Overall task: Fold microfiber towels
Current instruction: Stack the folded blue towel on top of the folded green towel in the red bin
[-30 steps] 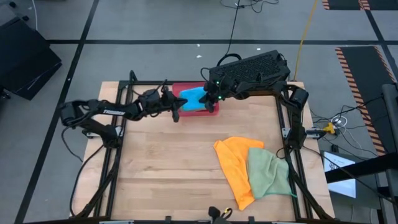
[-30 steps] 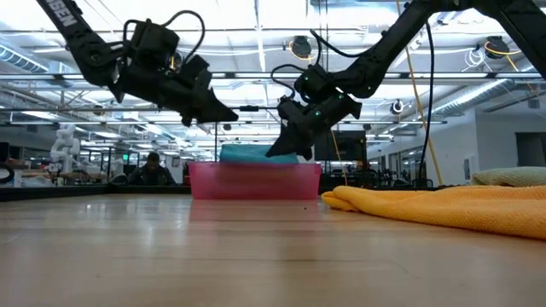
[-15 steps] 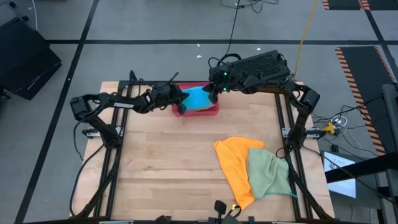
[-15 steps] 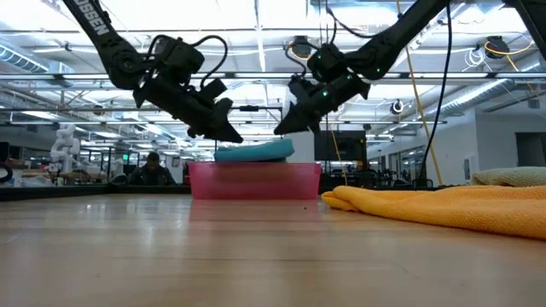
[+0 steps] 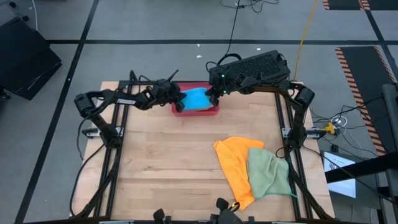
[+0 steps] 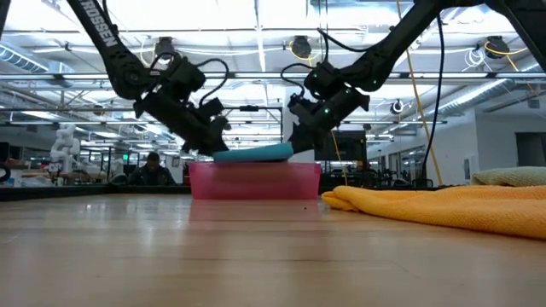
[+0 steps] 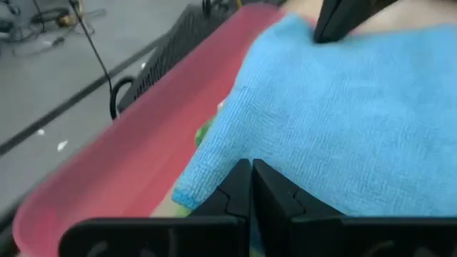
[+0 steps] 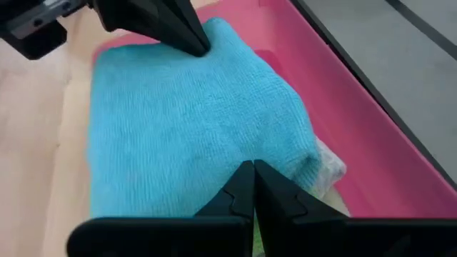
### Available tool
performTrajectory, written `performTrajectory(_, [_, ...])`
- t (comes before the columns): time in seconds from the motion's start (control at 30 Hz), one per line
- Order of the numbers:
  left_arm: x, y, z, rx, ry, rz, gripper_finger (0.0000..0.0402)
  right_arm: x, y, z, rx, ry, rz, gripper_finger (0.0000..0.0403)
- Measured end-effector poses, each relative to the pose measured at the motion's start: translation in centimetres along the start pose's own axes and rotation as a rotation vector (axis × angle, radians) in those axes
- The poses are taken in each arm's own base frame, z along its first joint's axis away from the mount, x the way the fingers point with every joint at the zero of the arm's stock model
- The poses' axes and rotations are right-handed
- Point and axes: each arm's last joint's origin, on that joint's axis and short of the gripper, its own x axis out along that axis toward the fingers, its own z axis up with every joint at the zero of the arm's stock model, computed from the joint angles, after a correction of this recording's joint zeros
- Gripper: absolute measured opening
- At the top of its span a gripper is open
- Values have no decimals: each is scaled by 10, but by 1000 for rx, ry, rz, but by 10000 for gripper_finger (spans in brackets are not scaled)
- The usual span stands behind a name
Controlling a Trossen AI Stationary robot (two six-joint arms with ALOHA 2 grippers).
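Observation:
A folded bright blue towel (image 5: pixel 196 98) lies on top of other towels in the pink tray (image 5: pixel 198 112) at the table's far middle, standing above the rim in the low view (image 6: pixel 254 153). My left gripper (image 5: pixel 178 99) is shut at the towel's left end. My right gripper (image 5: pixel 214 94) is shut at its right end. An orange towel (image 5: pixel 231 163) and a green towel (image 5: pixel 268 173) lie spread on the table at the near right, the green one partly over the orange one. My left gripper sets its shut fingertips (image 7: pixel 251 171) on the top of the blue towel near its left end (image 8: pixel 207 50), slanting down from the table's left. The towel lies in the tray. My right gripper sets its shut fingertips (image 8: pixel 250 171) on the towel's top near the right end (image 7: pixel 321 39), slanting down from the right.
Edges of a green towel (image 7: pixel 203 134) and a grey towel (image 8: pixel 330 168) peek out under the blue one in the tray. A black keyboard-like unit (image 5: pixel 255 65) sits beyond the table's far right. Bare wood lies at the near left (image 5: pixel 161 168).
My left gripper has gone toward the tray and down, tipping its tips onto the blue towel's left end. My right gripper has risen off the towel, shifted slightly toward the far edge, and come down at its right end. The towel's right end now stands a little higher.

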Motion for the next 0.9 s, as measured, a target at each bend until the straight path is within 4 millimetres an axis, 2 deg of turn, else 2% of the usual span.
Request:
performTrajectory(0.17, [10,3,-10,-11,19,-2,19,6,-7,-7,6,25,-26,0])
performTrajectory(0.3, [10,-1,-7,-2,-1,-12,19,8,-8,-9,6,28,-26,0])
performTrajectory(0.43, [2,-4,2,7,-39,-26,19,4,-6,-7,5,33,-26,0])
performTrajectory(0.57, [-10,-6,14,14,-84,-29,19,-11,-2,5,-30,-12,-31,0])
performTrajectory(0.7, [-19,-12,25,48,-134,-52,19,-11,1,7,-36,-30,33,0])
performTrajectory(0.8, [-19,-19,24,75,-131,-131,19,-7,7,12,-49,-84,113,0])
performTrajectory(0.9, [-12,-24,17,107,-91,-163,19,4,8,7,-55,-86,128,0])
